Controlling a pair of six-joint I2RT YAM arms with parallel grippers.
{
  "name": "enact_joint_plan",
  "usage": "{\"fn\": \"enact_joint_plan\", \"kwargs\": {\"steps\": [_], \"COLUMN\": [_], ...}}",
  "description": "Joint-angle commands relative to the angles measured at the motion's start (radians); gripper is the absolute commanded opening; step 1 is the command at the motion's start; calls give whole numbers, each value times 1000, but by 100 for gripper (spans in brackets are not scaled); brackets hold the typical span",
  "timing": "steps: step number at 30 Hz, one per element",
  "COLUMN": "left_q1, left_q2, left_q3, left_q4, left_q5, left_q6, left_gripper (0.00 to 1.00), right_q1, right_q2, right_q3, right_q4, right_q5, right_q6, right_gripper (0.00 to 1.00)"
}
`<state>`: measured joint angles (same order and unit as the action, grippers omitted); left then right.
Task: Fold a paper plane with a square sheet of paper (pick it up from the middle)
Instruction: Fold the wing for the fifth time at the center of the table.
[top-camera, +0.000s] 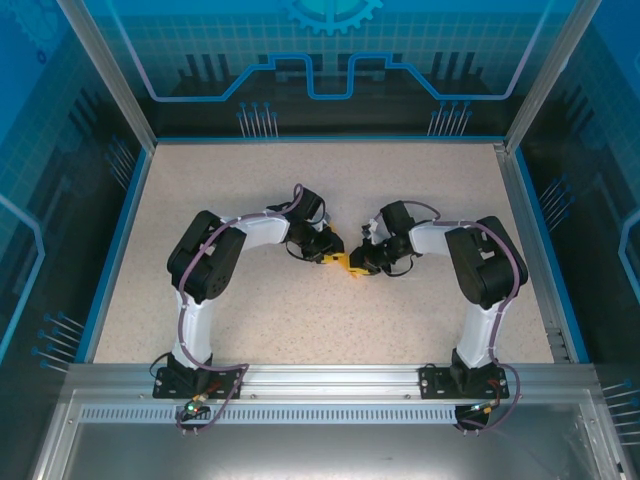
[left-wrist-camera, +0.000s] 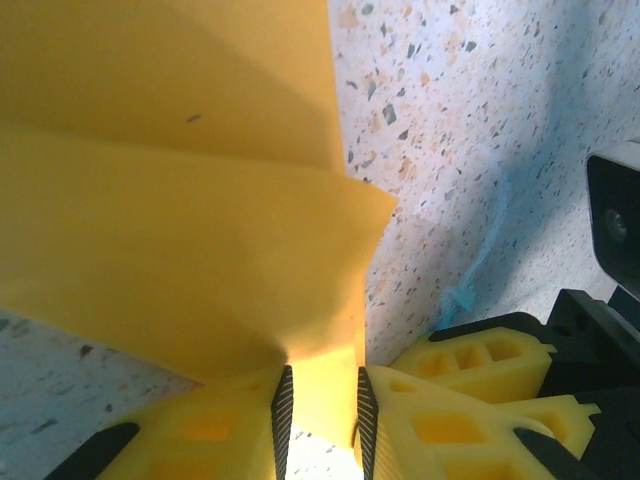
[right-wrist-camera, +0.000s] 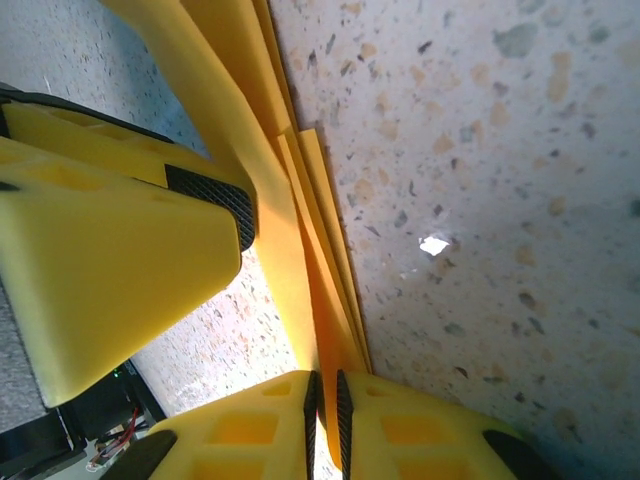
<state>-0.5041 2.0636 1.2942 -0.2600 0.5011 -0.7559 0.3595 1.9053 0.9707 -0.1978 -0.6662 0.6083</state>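
Observation:
The square sheet of paper (top-camera: 346, 264), orange-yellow and folded into several layers, hangs low over the table centre between both grippers. My left gripper (top-camera: 334, 251) reaches it from the left and my right gripper (top-camera: 361, 263) from the right. In the left wrist view the folded sheet (left-wrist-camera: 180, 200) fans out ahead, and a fold fills the narrow gap of the left gripper (left-wrist-camera: 320, 378). The right gripper's yellow fingers (left-wrist-camera: 470, 362) sit close by. In the right wrist view the right gripper (right-wrist-camera: 327, 380) stands slightly open around the stacked layers (right-wrist-camera: 292, 235). A left finger (right-wrist-camera: 120, 250) presses the paper's side.
The speckled beige table (top-camera: 300, 190) is bounded by blue walls, with an aluminium rail (top-camera: 330, 378) along the near edge. A white fleck (right-wrist-camera: 433, 244) and a pale blue thread (left-wrist-camera: 482, 268) lie on the surface near the grippers.

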Motion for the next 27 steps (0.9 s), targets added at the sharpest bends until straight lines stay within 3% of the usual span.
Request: {"fn": "enact_joint_plan", "kwargs": {"steps": [1,10,17,27], "left_q1": [-1,-1,-2,-1], "left_q2": [26,39,35,-52], "left_q3": [28,30,45,-46], "left_q4": [-39,-44,-36,116], "left_q5": [-15,-24,-9,66], "left_q6": [19,13,12,10], "left_gripper": [27,27,27,32], "right_q1": [19,33,26,-10], "right_q2": [23,34,57,63], "right_q3": [15,36,28,-29], "right_q4": [19,6,24,131], "right_q5": [-25,-13,-5,-84], "right_q6": [-15,-44,-16,60], "right_gripper": [17,17,4,1]}}
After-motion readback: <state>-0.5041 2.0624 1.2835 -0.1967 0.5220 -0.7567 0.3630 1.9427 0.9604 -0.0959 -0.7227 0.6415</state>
